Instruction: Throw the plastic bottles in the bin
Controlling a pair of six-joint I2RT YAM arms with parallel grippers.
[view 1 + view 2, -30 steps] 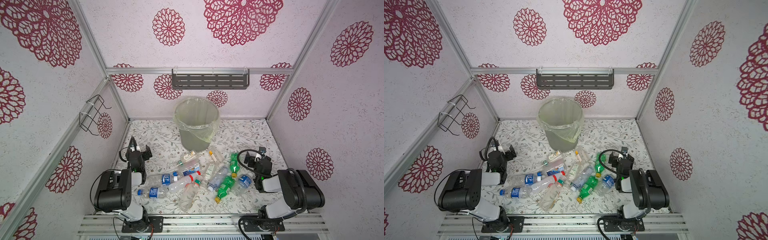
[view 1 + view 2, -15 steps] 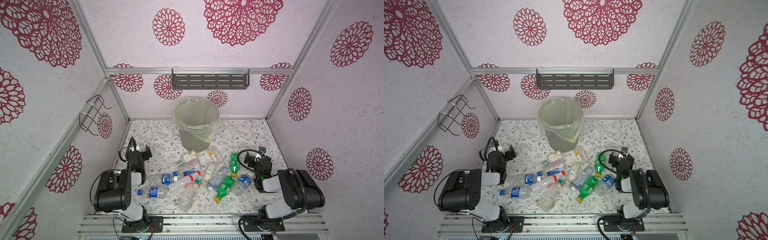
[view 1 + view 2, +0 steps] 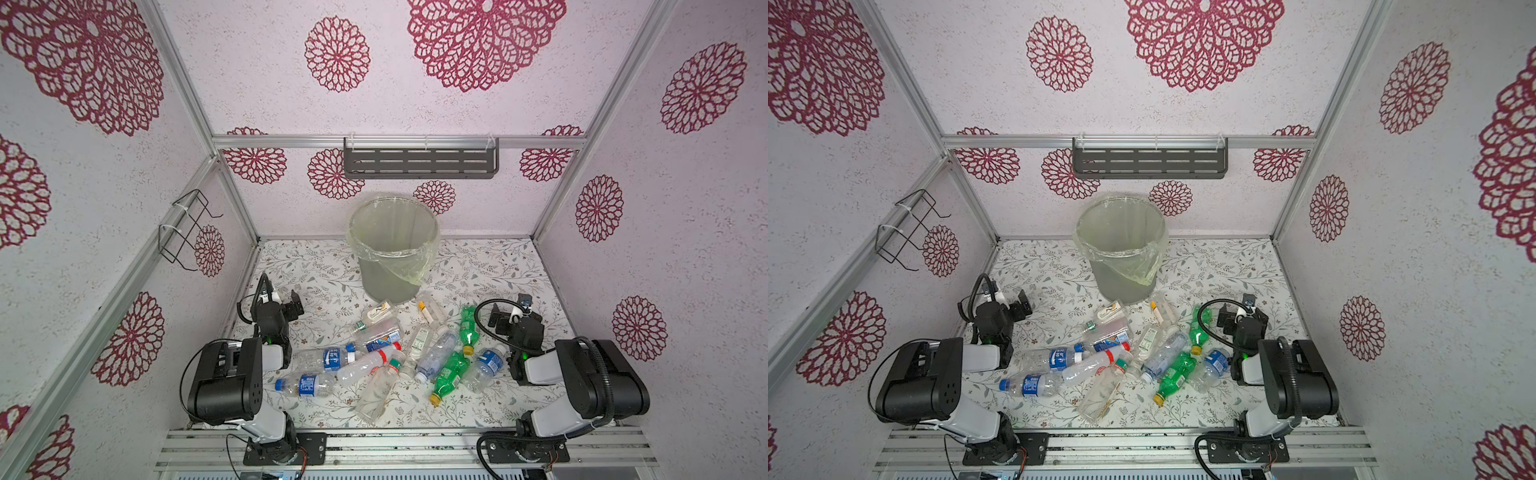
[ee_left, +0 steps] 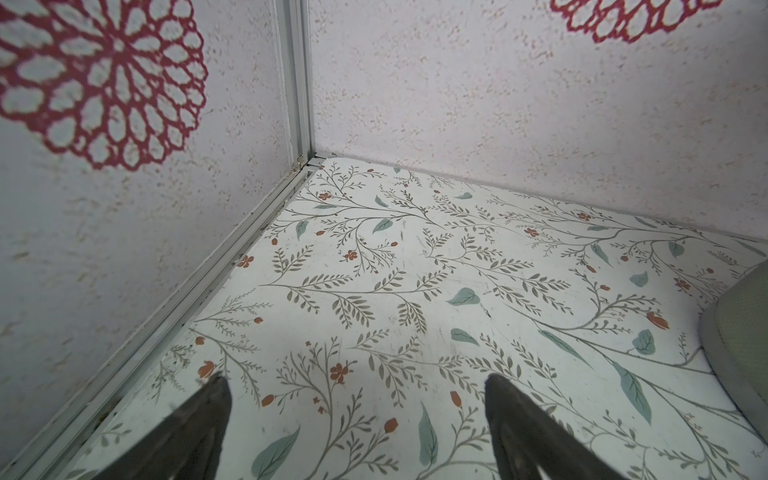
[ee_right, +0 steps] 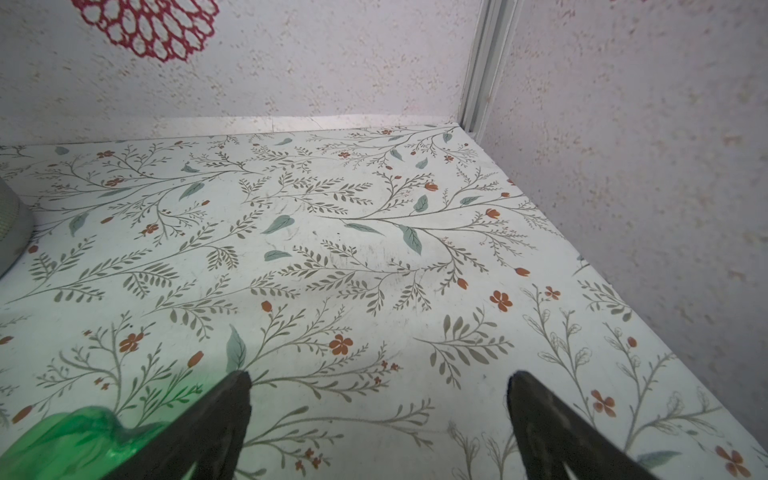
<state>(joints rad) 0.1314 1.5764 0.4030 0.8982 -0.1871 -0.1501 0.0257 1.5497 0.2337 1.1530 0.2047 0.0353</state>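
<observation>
Jaws, left and right, gape wide, holding nothing.

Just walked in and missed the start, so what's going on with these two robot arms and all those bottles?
Nothing is being handled yet. The left claw and right claw both stand open and empty, low over the table on either side of the plastic bottles, which lie in a heap in front of the bin. No bottle shows inside the bin, so the clearing looks unstarted.
</observation>
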